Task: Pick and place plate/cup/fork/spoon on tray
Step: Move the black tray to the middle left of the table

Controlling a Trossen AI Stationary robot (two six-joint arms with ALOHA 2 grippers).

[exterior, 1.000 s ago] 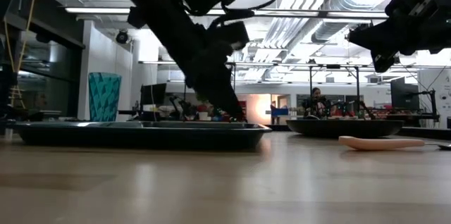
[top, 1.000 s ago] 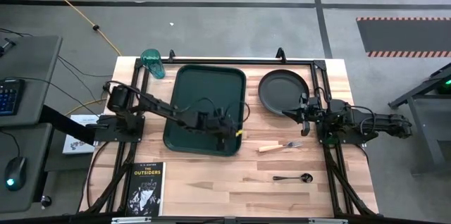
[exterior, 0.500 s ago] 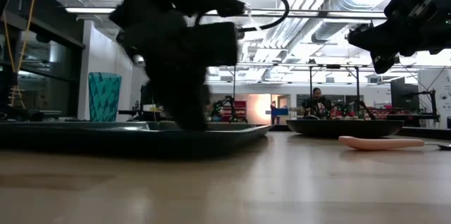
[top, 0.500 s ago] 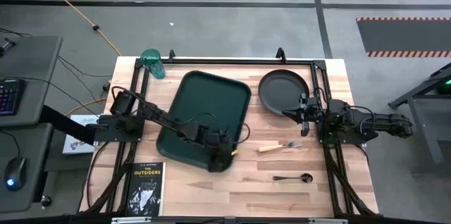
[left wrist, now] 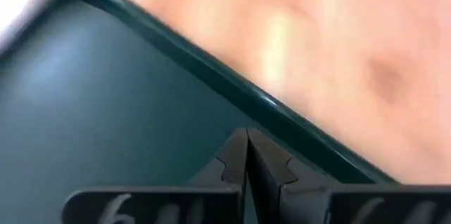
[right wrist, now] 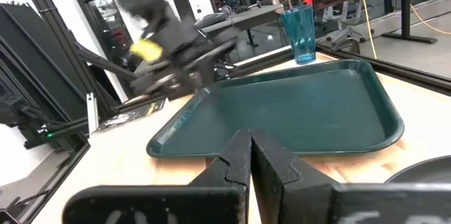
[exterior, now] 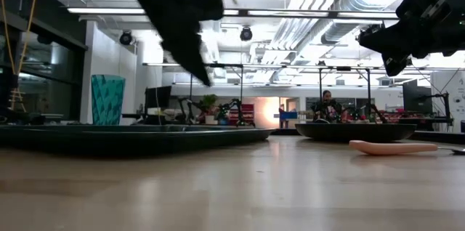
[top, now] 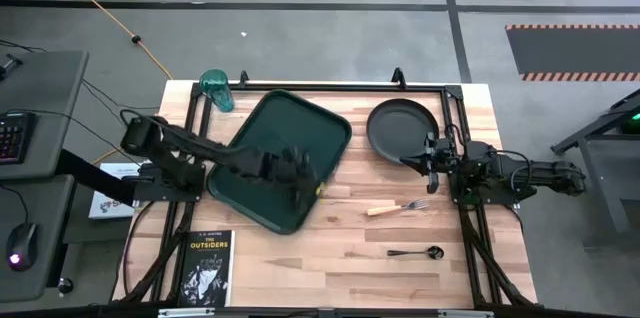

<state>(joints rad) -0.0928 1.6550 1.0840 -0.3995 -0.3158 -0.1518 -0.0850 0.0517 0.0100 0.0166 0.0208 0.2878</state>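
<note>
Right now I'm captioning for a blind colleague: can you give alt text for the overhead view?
A dark green tray lies skewed on a wooden table with the left gripper above it. To its right are a black plate, a fork and a spoon; a teal cup stands at the far left corner.

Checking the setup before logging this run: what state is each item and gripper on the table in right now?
Dark green rectangular tray: flat on the table, skewed, nothing on it.
Round dark plate: upright on the table, off the tray.
Teal-green tumbler: standing, off the tray.
Tan-handled fork: lying on the table.
Dark spoon: lying on the table.
Left gripper: fingers shut, raised over the tray.
Right gripper: fingers shut, beside the plate.
</note>
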